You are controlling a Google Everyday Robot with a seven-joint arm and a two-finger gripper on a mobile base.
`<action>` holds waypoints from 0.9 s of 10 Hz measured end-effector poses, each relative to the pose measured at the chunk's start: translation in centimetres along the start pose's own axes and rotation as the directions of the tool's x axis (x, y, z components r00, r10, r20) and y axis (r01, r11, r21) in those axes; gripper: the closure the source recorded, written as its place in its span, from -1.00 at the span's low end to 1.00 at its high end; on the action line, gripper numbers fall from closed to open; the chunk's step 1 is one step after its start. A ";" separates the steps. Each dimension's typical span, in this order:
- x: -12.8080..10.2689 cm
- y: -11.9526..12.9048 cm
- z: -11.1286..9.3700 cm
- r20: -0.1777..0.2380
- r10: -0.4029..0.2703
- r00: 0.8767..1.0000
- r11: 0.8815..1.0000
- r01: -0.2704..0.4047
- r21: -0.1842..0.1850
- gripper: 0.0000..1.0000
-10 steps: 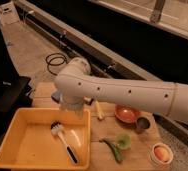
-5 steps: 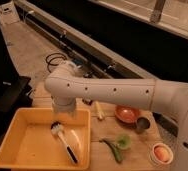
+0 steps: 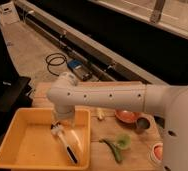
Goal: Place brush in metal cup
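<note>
The white arm [image 3: 107, 97] reaches from the right over the wooden table [image 3: 99, 152] and bends down over the yellow tub [image 3: 17, 150] at the left. The gripper [image 3: 62, 122] hangs about level with the tub's rim, near its back wall. It is over the round white head of the brush [image 3: 57, 131]. The gripper is partly open, but I cannot tell whether it touches the brush. The brush lies on the tub floor, and its thin white handle with a black grip runs from the head toward the front right corner. The metal cup [image 3: 143, 124] stands on the table well apart to the right, outside the tub. It is just beside the orange bowl [image 3: 127, 116], and the small green cup [image 3: 123, 140] is in front of them.
</note>
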 end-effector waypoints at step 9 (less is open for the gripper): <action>-2.6 -0.6 5.9 0.143 -0.036 0.989 0.999 0.034 0.021 -0.30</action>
